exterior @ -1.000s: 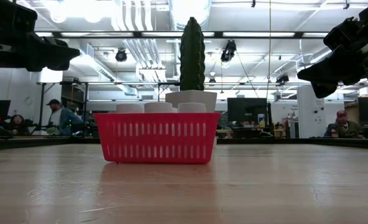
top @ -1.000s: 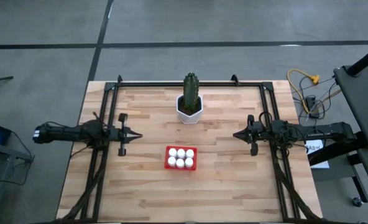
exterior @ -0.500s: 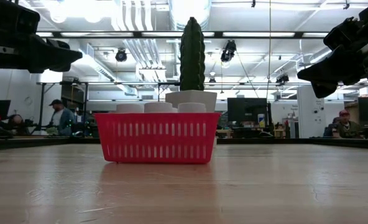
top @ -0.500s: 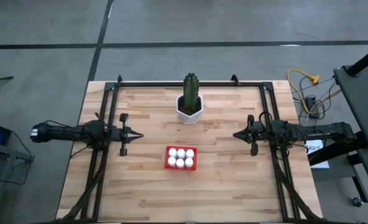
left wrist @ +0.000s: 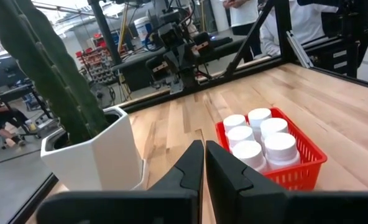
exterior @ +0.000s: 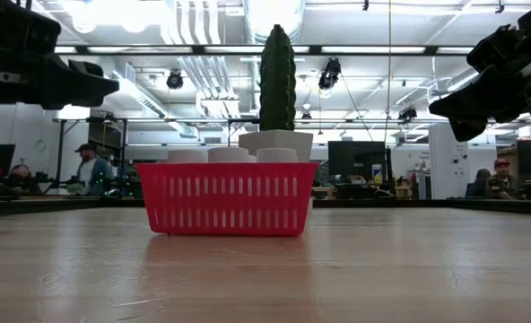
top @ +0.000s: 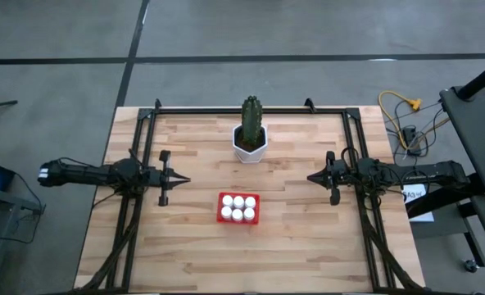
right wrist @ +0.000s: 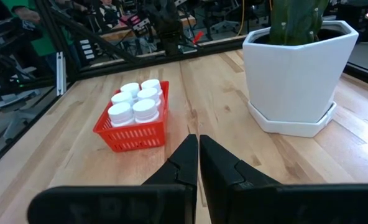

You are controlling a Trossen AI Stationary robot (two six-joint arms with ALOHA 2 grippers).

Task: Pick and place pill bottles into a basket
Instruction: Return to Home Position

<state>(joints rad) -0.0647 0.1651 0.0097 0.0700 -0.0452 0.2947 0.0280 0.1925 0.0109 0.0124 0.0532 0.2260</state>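
Observation:
The red basket [top: 238, 208] stands on the wooden table near its middle, with several white pill bottles [top: 238, 207] upright inside it, their caps showing above the rim [exterior: 227, 155]. My left gripper [top: 182, 179] hovers shut over the table's left side, pointing level toward the middle. My right gripper [top: 311, 176] hovers shut over the right side, pointing back at it. Both stand well clear of the basket [left wrist: 277, 163] [right wrist: 135, 127], and nothing is between their fingers.
A white hexagonal pot with a tall green cactus [top: 250, 135] stands on the table behind the basket. Black frame rails [top: 251, 109] run along the far edge and both sides. Bare wood lies in front of the basket. People sit in the room beyond the table.

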